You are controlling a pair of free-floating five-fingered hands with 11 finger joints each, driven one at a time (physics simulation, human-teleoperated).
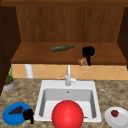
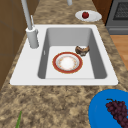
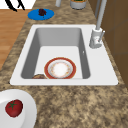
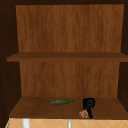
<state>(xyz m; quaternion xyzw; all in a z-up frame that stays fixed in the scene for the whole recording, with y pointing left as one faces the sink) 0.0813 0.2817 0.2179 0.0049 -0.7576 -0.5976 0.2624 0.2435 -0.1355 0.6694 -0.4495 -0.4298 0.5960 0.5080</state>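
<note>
The right hand [image 1: 88, 53] hangs over the front edge of the lowest cabinet shelf [image 1: 37, 53], fingers pointing down toward six o'clock. Its fingertips sit right at a small brown roll [image 1: 82, 61], touching it or nearly so; I cannot tell whether the fingers actually close on it. In the upper view the same hand [image 4: 88, 104] stands just above and to the one o'clock side of the roll [image 4: 83, 114]. The roll is a rounded lump at the shelf's lip, with no long axis I can make out.

At about nine o'clock from the hand, well apart, a green bottle [image 1: 62, 48] lies on its side on the shelf, its long axis running nearly left to right and its neck pointing toward three o'clock, tipped slightly upward.

The left hand [image 1: 28, 115] hovers low at the front left, at the three o'clock edge of a blue plate [image 1: 8, 118] that carries grapes [image 1: 15, 110]; its fingers look curled, holding nothing I can see.

Below the shelf the faucet [image 1: 68, 76] rises behind the sink [image 1: 47, 85]. A red-rimmed white plate [image 1: 67, 114] sits in the basin, with another brown piece [image 2: 82, 50] beside it. At the far right a white plate [image 1: 123, 121] holds a tomato [image 1: 114, 113].
</note>
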